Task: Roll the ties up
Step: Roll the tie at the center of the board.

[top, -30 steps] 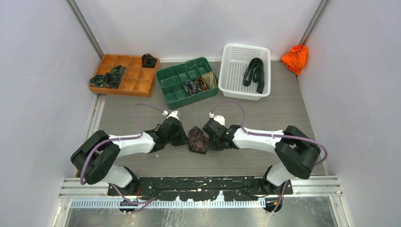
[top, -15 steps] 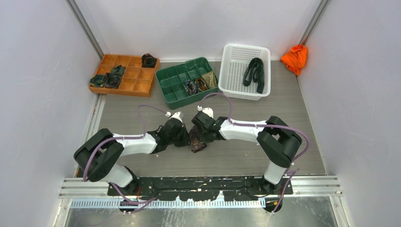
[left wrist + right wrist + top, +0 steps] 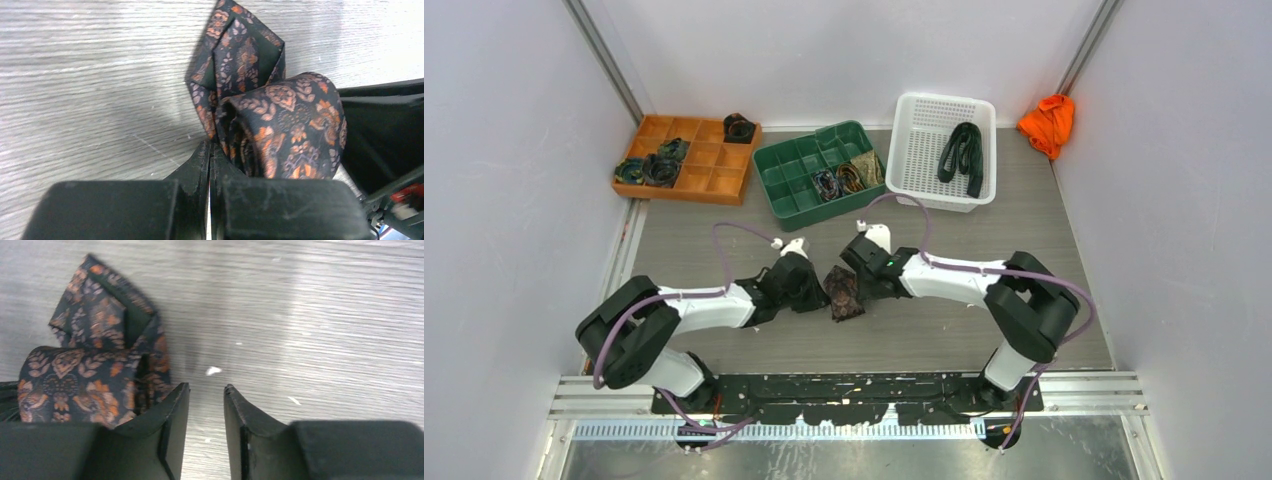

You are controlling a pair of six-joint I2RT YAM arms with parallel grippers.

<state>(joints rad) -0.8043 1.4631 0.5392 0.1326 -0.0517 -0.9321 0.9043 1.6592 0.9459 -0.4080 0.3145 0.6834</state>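
since a second ago my right arm has folded in from its stretched-out pose and its wrist has swung toward the far side of the bundle, while the left arm has hardly shifted

the right gripper [image 3: 206, 390] is released, its fingers a little apart over bare table [image 3: 325, 315], with the tie [image 3: 85, 375] just beside one finger but not between them; i judge i've let go there to re-grip for the next turn

the left gripper [image 3: 209, 150] is clenched, fingers pressed together, and it seems to nip a fold at the core of the tie, acting as the anchor so the coil doesn't spring open

the tie sits on the table between the two wrists, partly wound: a fat roll against the left fingers, the pointed end still sticking out loose, so the roll isn't finished

further out, coiled ties [image 3: 661, 170] sit in the orange tray [image 3: 714, 180] and the green tray [image 3: 796, 195], where i'd guess this one goes, and a loose tie [image 3: 962, 155] waits in the white basket [image 3: 919, 160]
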